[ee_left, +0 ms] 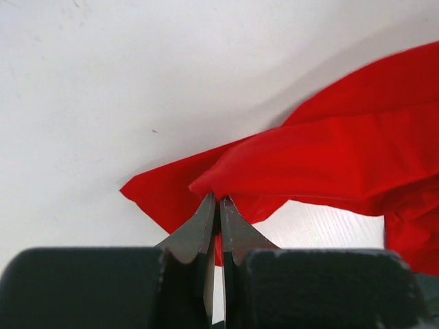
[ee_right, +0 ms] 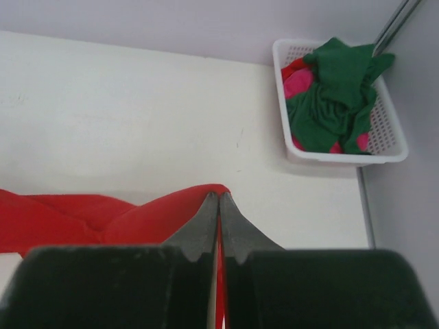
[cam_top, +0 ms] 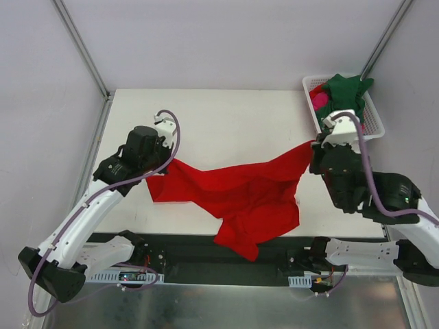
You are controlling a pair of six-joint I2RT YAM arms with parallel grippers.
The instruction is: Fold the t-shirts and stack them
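Observation:
The red t-shirt (cam_top: pixel 240 195) hangs stretched between my two grippers above the white table, its lower part drooping over the near edge. My left gripper (cam_top: pixel 163 166) is shut on its left corner; in the left wrist view the jaws (ee_left: pixel 218 200) pinch a fold of the red cloth (ee_left: pixel 322 161). My right gripper (cam_top: pixel 315 145) is shut on its right corner, and the right wrist view shows the red cloth (ee_right: pixel 158 216) clamped at my fingertips (ee_right: pixel 219 197). The green t-shirt (cam_top: pixel 346 89) and the pink t-shirt (cam_top: pixel 319 100) lie crumpled in the basket.
The white slotted basket (cam_top: pixel 375 123) stands at the back right corner, also in the right wrist view (ee_right: pixel 391 137). The bare table (cam_top: pixel 233 123) lies behind the red shirt. Metal frame posts run along both sides.

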